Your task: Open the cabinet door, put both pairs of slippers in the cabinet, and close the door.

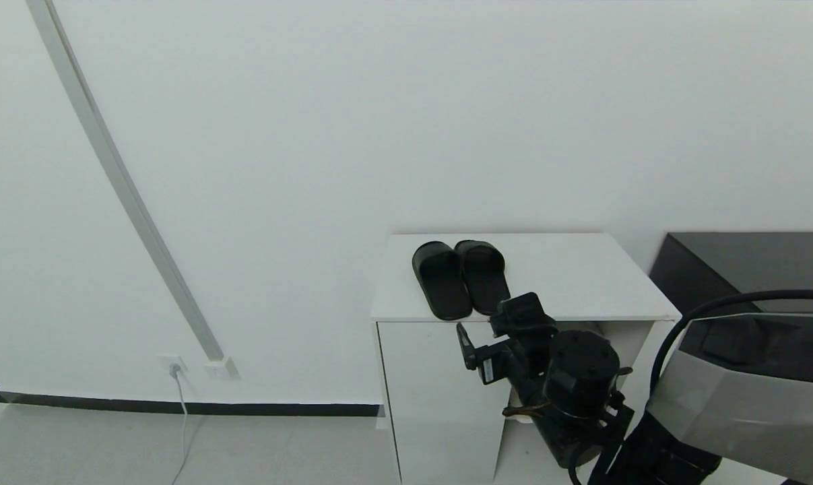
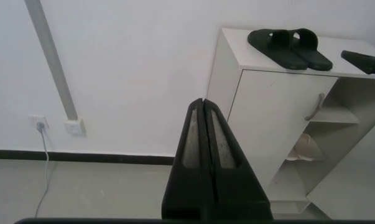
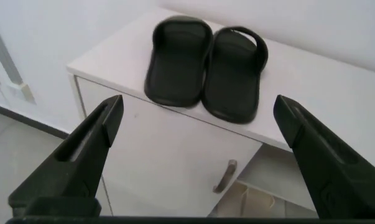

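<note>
Right wrist view | right gripper (image 3: 198, 106) wide apart, empty | black slippers (image 3: 206, 68) at cabinet (image 3: 324, 81) edge | risk: a nudge may knock them off

Head view: high, set back, faces forward and down; cabinet (image 1: 581, 276) lies beyond right gripper (image 1: 490, 330). Right wrist view: close, looks down past right gripper's wide-spread fingers at black slippers (image 3: 206, 68) just ahead on cabinet top. Left wrist view: lower, farther off, looks along left gripper (image 2: 203, 102), fingers pressed together, toward cabinet front ahead and off to one side. All three share black slippers and cabinet top.
</note>
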`<state>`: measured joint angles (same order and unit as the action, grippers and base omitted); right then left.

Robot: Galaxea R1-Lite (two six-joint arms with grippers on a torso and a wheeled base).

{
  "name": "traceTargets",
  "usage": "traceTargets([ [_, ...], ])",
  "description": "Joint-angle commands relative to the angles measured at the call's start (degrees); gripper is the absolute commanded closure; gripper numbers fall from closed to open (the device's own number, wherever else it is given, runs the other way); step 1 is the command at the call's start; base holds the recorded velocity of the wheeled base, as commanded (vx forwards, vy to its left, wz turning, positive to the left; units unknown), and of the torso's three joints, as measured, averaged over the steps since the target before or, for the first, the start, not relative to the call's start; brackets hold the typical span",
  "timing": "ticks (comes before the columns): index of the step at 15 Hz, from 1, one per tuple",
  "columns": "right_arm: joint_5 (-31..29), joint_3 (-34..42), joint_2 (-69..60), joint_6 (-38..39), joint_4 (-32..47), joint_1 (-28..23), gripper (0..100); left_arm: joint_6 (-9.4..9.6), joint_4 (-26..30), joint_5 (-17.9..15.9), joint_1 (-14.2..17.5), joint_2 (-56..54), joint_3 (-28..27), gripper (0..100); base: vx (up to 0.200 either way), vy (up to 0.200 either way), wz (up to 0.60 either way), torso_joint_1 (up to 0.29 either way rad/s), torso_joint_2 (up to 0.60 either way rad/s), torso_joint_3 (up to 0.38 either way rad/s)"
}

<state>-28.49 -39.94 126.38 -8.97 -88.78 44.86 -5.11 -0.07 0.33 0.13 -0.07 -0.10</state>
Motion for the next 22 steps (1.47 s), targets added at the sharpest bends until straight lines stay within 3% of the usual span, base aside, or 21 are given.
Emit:
traceTargets([
  [1,0.1,-1.9,0.8,0.27,1.6,-1.79,0,0.1,-0.01,0.02,0.04,0.07,0.01,100,0.0,0.0,0.0,0.0,0.0,0.0],
  [5,0.01,-8.05,-1.58,2.73,12.41,-2.5,0,0.1,-0.01,0.02,0.04,0.07,0.01,100,0.0,0.0,0.0,0.0,0.0,0.0],
  [8,0.1,-18.77,-6.06,11.52,35.43,-1.27,0,0.1,-0.01,0.02,0.04,0.07,0.01,100,0.0,0.0,0.0,0.0,0.0,0.0],
  [11,0.01,-26.6,-9.49,18.38,51.87,0.58,0,0.01,-0.01,0.02,0.04,0.07,0.01,100,0.0,0.0,0.0,0.0,0.0,0.0],
  [14,0.1,-26.86,-9.75,18.9,52.57,0.75,0,0.01,-0.01,0.02,0.04,0.07,0.01,100,0.0,0.0,0.0,0.0,0.0,0.0],
  [22,-0.34,-22.64,-5.79,20.05,47.48,0.58,0,-0.08,-0.01,0.02,0.04,0.07,0.01,100,0.2,0.0,0.0,0.001,0.0,0.001],
])
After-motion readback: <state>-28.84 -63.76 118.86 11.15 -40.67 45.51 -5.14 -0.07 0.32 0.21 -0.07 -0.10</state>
